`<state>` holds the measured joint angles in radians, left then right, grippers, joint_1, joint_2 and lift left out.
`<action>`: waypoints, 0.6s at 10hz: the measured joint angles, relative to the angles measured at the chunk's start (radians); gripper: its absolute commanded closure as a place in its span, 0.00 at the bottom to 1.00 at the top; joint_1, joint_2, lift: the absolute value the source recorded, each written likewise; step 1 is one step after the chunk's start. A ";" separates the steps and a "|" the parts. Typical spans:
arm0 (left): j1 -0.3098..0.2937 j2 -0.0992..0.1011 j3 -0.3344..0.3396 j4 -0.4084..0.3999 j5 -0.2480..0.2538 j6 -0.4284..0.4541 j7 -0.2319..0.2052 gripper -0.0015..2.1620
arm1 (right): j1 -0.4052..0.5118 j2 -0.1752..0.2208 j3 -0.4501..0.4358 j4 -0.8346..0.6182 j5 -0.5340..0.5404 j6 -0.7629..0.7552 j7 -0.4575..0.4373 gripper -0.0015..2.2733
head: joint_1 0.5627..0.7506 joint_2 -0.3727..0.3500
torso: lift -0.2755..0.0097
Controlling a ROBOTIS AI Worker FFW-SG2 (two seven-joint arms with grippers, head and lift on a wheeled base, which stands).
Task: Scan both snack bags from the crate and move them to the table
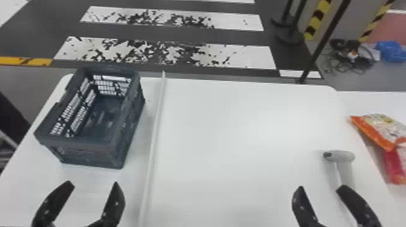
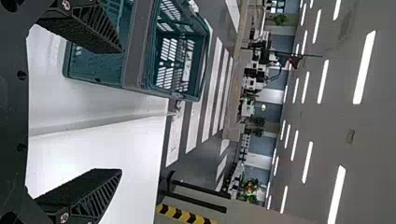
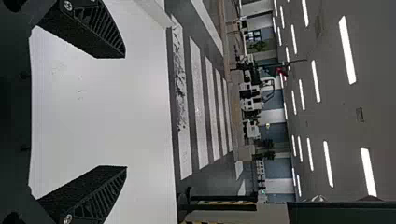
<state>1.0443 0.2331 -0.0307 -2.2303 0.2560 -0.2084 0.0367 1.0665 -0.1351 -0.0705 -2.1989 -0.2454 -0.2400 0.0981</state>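
The orange snack bag [image 1: 381, 129] and the red snack bag [image 1: 392, 166] lie on the side worktop [image 1: 359, 101], forward and to the right of the right tool [image 1: 320, 188], whose arm is the nearer. The orange one's visible border slants rightward toward the robot, but the view's edge cuts off both bags, leaving their long axes uncertain. The right tool and the left tool [image 1: 93, 184], near the crate [image 1: 75, 152], both stand spread and holding nothing; the transfer looks finished.

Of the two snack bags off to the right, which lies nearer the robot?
The red bag; the orange-edged bag lies beyond it, farther from the robot.
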 measured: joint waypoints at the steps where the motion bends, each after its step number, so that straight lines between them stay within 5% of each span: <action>1: -0.001 0.000 0.000 0.001 0.000 0.000 0.000 0.04 | -0.002 0.000 0.000 0.002 0.000 0.000 0.001 0.03 | 0.70 0.44 | 0.66; 6: -0.001 -0.001 0.000 0.001 -0.001 -0.001 0.000 0.04 | -0.002 -0.003 0.000 0.006 0.000 -0.005 0.003 0.03 | 0.70 0.44 | 0.66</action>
<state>1.0431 0.2316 -0.0307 -2.2293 0.2546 -0.2093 0.0368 1.0645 -0.1378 -0.0705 -2.1932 -0.2454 -0.2445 0.1012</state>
